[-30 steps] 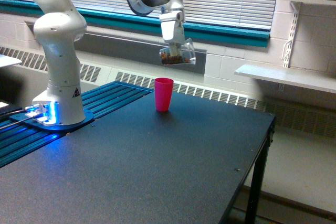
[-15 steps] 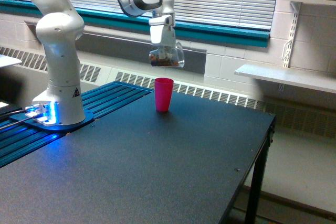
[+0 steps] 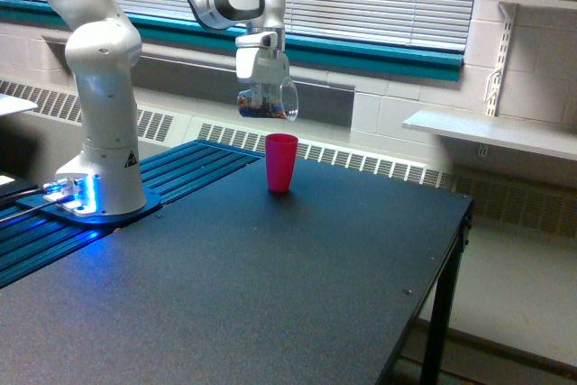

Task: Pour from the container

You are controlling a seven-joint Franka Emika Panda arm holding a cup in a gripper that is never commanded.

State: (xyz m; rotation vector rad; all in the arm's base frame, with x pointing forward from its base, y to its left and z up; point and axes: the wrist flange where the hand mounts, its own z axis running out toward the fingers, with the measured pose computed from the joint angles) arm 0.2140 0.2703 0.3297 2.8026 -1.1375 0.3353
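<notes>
The container (image 3: 268,102), a clear plastic cup with brown bits inside, hangs in the air tipped on its side, mouth toward the exterior view's right. My gripper (image 3: 263,87) is shut on it. It sits above and slightly to the exterior view's left of the pink-red cup (image 3: 280,162), which stands upright on the dark table (image 3: 270,286). A gap separates the two cups. The brown bits lie along the container's lower wall; none is seen falling.
The arm's white base (image 3: 99,178) stands on a blue ribbed plate (image 3: 180,169) at the exterior view's left. The table's edge (image 3: 442,268) runs along the right. A white shelf (image 3: 491,132) and wall radiators sit behind.
My gripper has carried the container toward the exterior view's left, from right of the pink-red cup to just left of it. The container stays tipped sideways. The pink-red cup has not moved.
</notes>
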